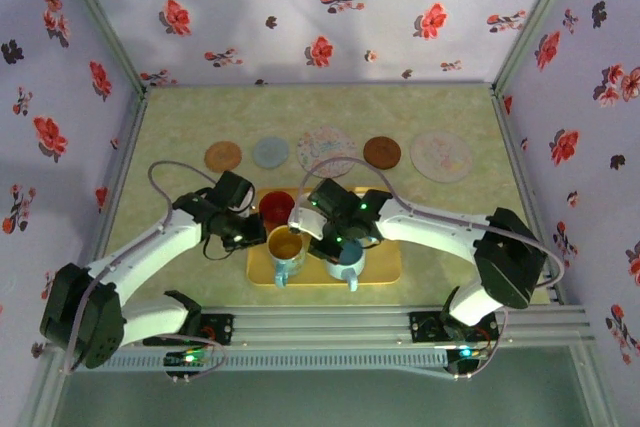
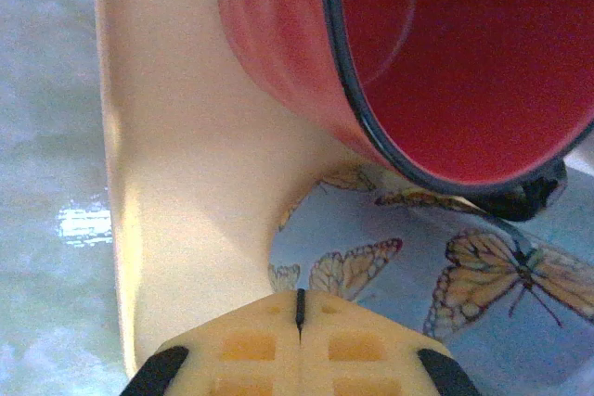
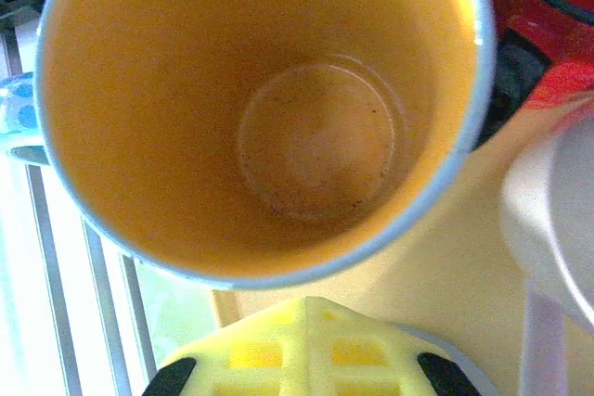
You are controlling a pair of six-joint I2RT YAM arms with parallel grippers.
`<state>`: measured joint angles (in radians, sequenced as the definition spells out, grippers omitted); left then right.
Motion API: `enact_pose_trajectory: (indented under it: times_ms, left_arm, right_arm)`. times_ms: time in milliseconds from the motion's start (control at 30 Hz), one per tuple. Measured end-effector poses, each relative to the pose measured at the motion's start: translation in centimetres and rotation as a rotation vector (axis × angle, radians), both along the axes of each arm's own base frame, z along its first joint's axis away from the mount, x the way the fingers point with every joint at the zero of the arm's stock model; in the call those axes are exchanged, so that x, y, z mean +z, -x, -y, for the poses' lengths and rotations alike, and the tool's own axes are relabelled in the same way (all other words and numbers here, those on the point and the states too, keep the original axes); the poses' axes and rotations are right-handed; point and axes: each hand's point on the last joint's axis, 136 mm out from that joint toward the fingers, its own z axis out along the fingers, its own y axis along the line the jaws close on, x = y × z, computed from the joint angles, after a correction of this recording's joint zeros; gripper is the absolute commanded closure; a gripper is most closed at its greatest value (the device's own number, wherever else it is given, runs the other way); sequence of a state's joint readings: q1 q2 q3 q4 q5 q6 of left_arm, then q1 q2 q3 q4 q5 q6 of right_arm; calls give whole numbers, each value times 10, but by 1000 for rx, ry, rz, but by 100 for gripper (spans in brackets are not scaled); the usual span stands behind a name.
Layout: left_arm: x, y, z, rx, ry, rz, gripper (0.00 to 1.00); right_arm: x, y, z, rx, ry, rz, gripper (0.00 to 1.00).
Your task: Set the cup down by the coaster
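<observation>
A yellow tray (image 1: 385,269) holds several cups. A red cup (image 1: 277,207) stands at its back left, and a butterfly-print cup (image 1: 287,248) with a yellow inside stands in front of it. A blue cup (image 1: 350,260) is to the right and a white cup (image 1: 304,217) behind. My left gripper (image 1: 243,234) is shut and empty at the tray's left edge, its fingertips (image 2: 300,308) just short of the butterfly cup (image 2: 464,266) and below the red cup (image 2: 445,62). My right gripper (image 1: 322,244) is shut and empty. Its fingertips (image 3: 306,312) sit beside the butterfly cup's rim (image 3: 260,108). Coasters lie in a row at the back.
The row runs from a brown coaster (image 1: 223,156) and a grey-blue coaster (image 1: 270,152) through a large patterned one (image 1: 326,150) and a brown one (image 1: 382,152) to a large pale one (image 1: 441,155). Flowered walls close three sides. A metal rail (image 1: 330,325) runs along the near edge.
</observation>
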<state>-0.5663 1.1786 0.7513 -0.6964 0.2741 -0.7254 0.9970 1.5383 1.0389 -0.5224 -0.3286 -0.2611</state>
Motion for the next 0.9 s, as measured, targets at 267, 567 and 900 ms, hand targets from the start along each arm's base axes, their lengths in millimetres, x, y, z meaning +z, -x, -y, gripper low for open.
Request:
enact_pose_trajectory:
  times_ms: [267,567,900]
  left_arm:
    - [2,20,0,-18,72,-3,100]
    - [-13,28,3,-14,82,-52,100]
    - [-18,19,4,-6,49,-61,100]
  right_arm:
    - [0,-5,-3,-13,-1,-4,100]
    - [0,-8,-9,-9,6,-19,100]
    - [0,-2,-8,1,9,-51,100]
